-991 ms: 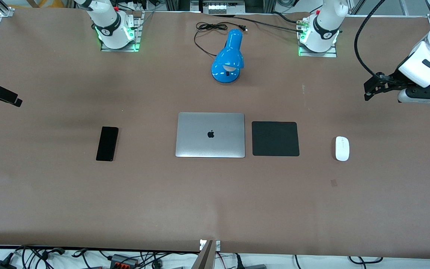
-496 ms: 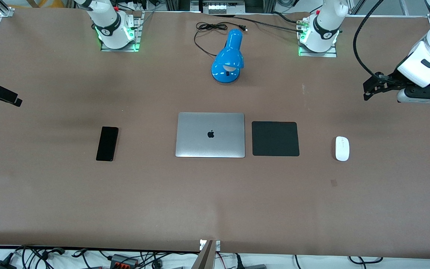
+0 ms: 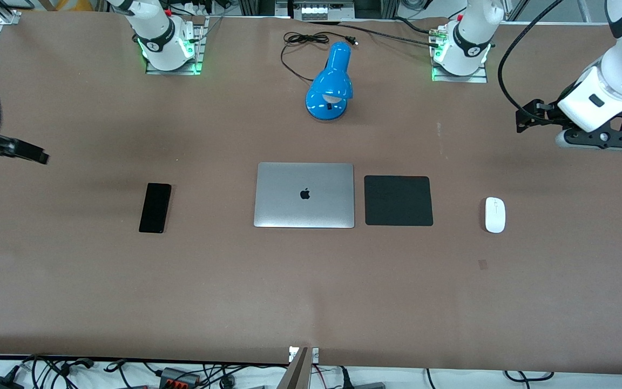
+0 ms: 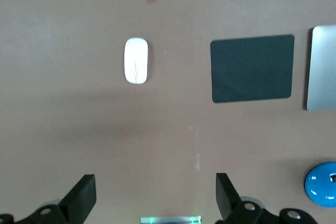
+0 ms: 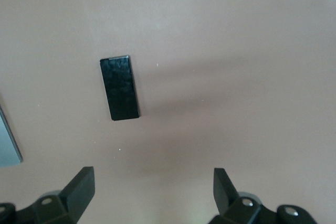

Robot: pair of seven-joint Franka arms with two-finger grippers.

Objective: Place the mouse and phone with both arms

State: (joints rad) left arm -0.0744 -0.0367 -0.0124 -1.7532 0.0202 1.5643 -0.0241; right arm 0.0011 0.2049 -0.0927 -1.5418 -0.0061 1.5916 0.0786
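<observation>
The white mouse (image 3: 495, 214) lies on the brown table toward the left arm's end, beside the black mouse pad (image 3: 398, 200). It also shows in the left wrist view (image 4: 136, 60). My left gripper (image 4: 155, 203) is open and empty, high over the bare table between its base and the mouse; in the front view it hangs there (image 3: 598, 138). The black phone (image 3: 155, 207) lies flat toward the right arm's end and shows in the right wrist view (image 5: 119, 87). My right gripper (image 5: 152, 192) is open and empty, up over bare table near the phone, partly cut off in the front view (image 3: 19, 151).
A closed silver laptop (image 3: 304, 195) lies mid-table between the phone and the mouse pad. A blue desk lamp (image 3: 331, 84) with a black cord stands farther from the front camera, between the two arm bases. A small brown patch (image 3: 482, 264) marks the table nearer the camera than the mouse.
Both grippers have moved inward over the table: the left one toward the mouse's area, the right one toward the phone. The mouse and the phone have not moved.
</observation>
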